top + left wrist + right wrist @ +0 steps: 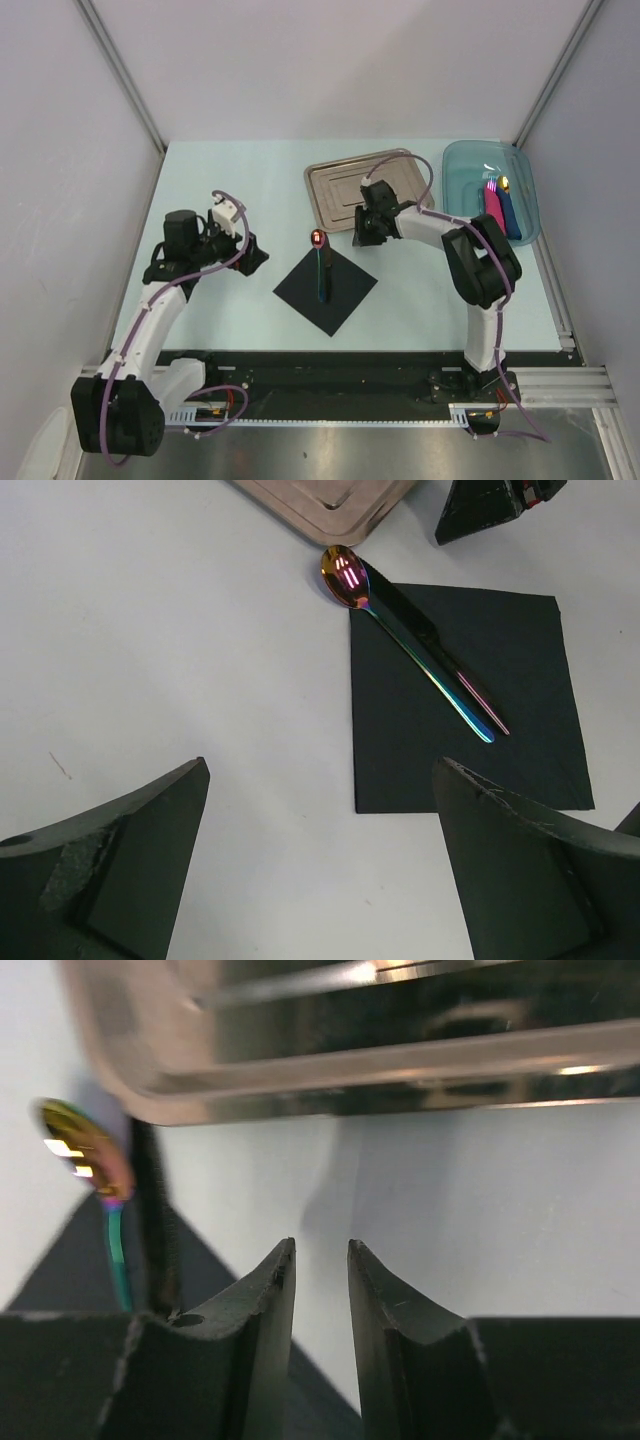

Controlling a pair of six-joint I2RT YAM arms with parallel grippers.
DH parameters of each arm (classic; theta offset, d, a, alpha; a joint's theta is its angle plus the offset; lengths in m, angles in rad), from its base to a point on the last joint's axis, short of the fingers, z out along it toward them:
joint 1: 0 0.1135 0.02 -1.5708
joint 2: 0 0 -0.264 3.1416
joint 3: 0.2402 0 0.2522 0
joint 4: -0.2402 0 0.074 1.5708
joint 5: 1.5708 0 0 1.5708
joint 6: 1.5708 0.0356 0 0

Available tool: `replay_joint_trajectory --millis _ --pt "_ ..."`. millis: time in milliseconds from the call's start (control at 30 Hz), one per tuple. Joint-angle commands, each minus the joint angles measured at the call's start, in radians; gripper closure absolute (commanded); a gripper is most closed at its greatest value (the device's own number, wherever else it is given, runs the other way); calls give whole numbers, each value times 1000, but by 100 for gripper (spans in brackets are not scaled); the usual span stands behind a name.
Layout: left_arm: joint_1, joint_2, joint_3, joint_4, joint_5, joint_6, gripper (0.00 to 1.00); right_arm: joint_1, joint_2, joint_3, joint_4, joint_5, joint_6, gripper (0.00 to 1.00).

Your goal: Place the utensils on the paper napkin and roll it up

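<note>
Closest to the lens, the left pincer (320, 775) stands spread wide with nothing between its dark fingers, hovering above the pale tabletop (150, 630) just short of the paper napkin (500, 680). On my right wrist view the right pincer (320, 1260) is drawn narrow, only a thin slit between the pads and nothing gripped, low beside the steel tray (350, 1080) and near the napkin's far corner.

The napkin lies flat, and the utensils (430, 655) rest side by side along its diagonal. The blue-handled spoon (345, 577) pokes its shiny bowl past the corner onto the tabletop, and the dark piece (405, 615) lies right against it.

I judge the placing done, so rolling is the step in hand. I would take the left pincer down onto the napkin corner nearest it, to one side of the utensils, and catch only the thin sheet. Scraping the tabletop could crumple the paper. Then I would fold that corner across both handles, keeping the fold parallel to them so they roll as one bundle. The right pincer could press lightly on the handles to stop them sliding. The main risk I see is the smooth cutlery skating off the matte paper if the sheet is tugged rather than lifted.
</note>
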Motion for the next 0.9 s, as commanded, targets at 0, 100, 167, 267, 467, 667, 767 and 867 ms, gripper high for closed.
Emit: replay_joint_trajectory --millis 0,100,167,267,467,667,767,867 --pt "-1 -16 43 41 -18 -15 1 9 63 76 17 33 -19 68" --pt "-1 -22 36 33 -24 -11 1 -8 100 117 43 56 -27 68" --pt "-4 -26 31 24 -24 0 2 -17 146 171 50 70 -25 68" --pt "-13 -36 19 7 -15 40 4 -48 221 252 57 71 -33 68" --pt "-70 -36 27 -59 -2 143 6 -84 302 356 78 93 -70 69" --pt "-274 -48 -24 -68 -19 164 15 -71 136 286 77 -50 -64 66" --pt "-420 -74 -76 -34 -59 166 19 -48 34 167 67 -131 -57 64" --pt "-547 -77 -118 -13 -136 172 25 -34 -89 39 52 -168 -61 62"
